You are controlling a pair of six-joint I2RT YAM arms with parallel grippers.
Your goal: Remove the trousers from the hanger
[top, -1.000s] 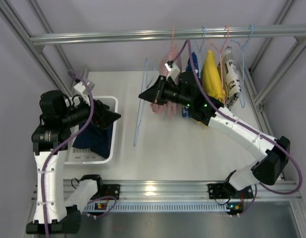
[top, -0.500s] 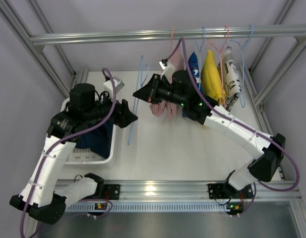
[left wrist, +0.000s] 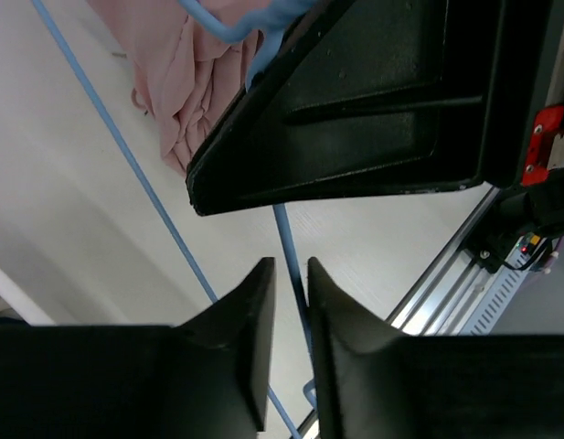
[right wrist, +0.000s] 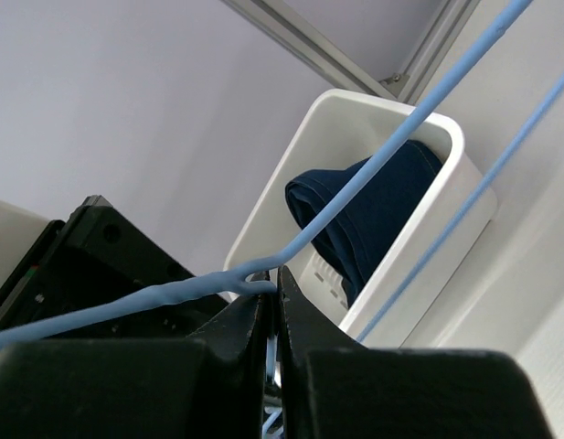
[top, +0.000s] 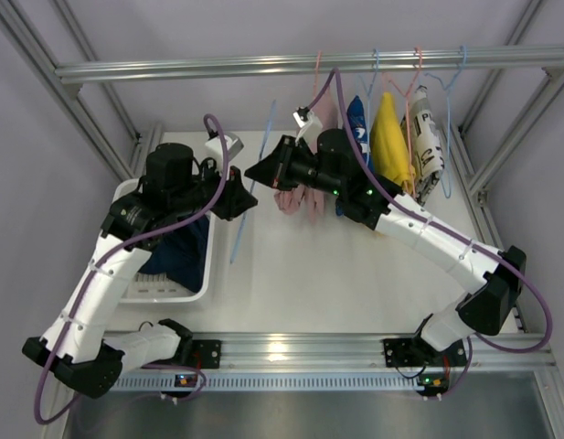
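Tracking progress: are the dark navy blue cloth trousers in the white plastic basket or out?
In. The dark navy blue cloth trousers lie bunched inside the white plastic basket.

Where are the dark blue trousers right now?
The dark blue trousers lie in the white basket, on the left side of the top view.

Lab robot test cell: aluminium-profile frame, plain white tabletop, bare grey walls.

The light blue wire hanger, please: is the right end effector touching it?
Touching. Right wrist view: the right end effector is shut on the light blue wire hanger at its twisted neck.
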